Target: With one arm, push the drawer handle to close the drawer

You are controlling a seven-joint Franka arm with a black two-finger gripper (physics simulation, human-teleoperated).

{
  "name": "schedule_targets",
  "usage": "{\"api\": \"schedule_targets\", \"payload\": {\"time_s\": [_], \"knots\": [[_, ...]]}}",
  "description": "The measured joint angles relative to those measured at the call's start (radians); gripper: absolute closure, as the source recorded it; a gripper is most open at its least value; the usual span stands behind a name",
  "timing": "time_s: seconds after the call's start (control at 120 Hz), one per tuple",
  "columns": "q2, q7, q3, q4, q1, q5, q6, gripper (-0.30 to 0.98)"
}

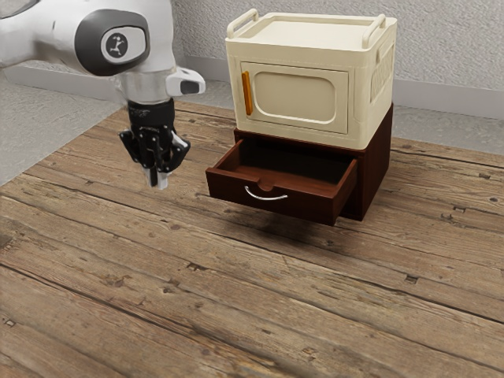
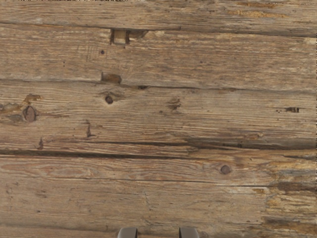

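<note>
The gripper (image 1: 159,184), its fingers parted, hung above the wooden table (image 1: 157,276) at the exterior view's left, apart from the curved handle (image 1: 265,198) on the near side of the brown drawer (image 1: 224,187), which stood open beneath the cream box (image 1: 299,132).

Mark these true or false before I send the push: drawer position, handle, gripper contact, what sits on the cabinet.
1. The silver handle is on the front of the drawer. True.
2. The drawer is fully closed. False: the drawer stands out from the dark cabinet.
3. The gripper is touching the silver handle. False: the gripper is apart from it, toward the exterior view's left.
4. The cream box sits on top of the cabinet. True.
</note>
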Motion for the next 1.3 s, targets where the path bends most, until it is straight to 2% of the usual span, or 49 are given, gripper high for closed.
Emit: {"api": "schedule_targets", "payload": {"time_s": [0.208, 0.55, 0.85, 1.3], "knots": [[0.037, -0.088, -0.051, -0.024, -0.005, 0.0, 0.078, 0.74], [0.129, -0.189, -0.055, -0.031, -0.086, 0.006, 0.233, 0.78], [0.218, -0.242, -0.055, -0.018, -0.061, 0.091, 0.383, 0.78], [0.299, -0.285, -0.055, -0.025, -0.081, 0.138, 0.538, 0.79]]}}
